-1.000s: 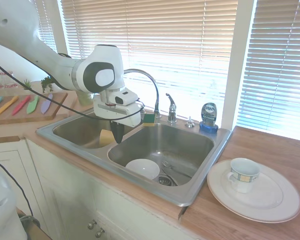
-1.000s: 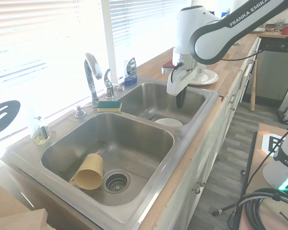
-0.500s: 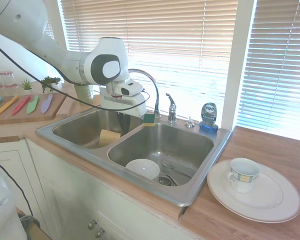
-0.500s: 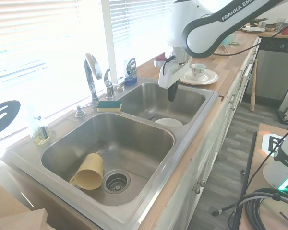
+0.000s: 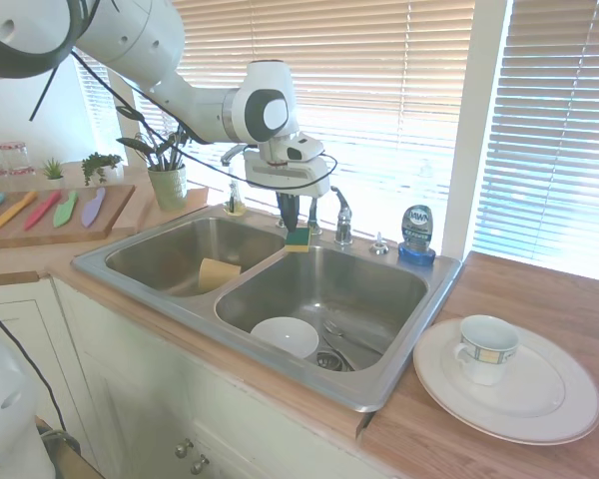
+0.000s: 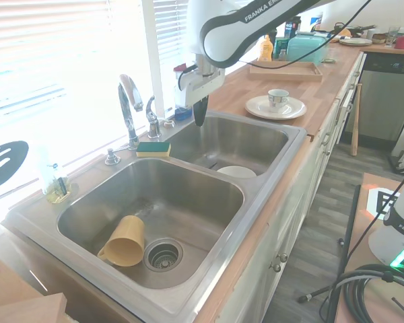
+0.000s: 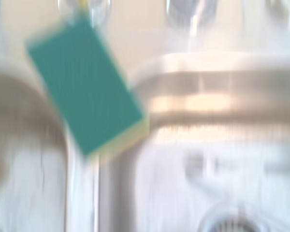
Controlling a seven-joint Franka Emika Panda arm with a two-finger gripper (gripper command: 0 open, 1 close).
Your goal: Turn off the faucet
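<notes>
The faucet stands at the back of the double sink. Its arched chrome spout is plain in the second exterior view, but my arm mostly hides it in the first. The short lever handle stands on its post just beside the spout. My gripper hangs with its dark fingers pointing down and shut on nothing. It is above the green-and-yellow sponge on the divider and a little short of the handle. The blurred wrist view shows the sponge and the sink rim.
The right basin holds a white bowl and the left a tipped yellow cup. Behind the sink are a dish soap bottle and a small chrome cap. A plate with a mug sits on the counter.
My gripper has risen out of the right basin and moved back toward the window, from over the bowl to above the sponge near the faucet handle. Nothing else has moved.
</notes>
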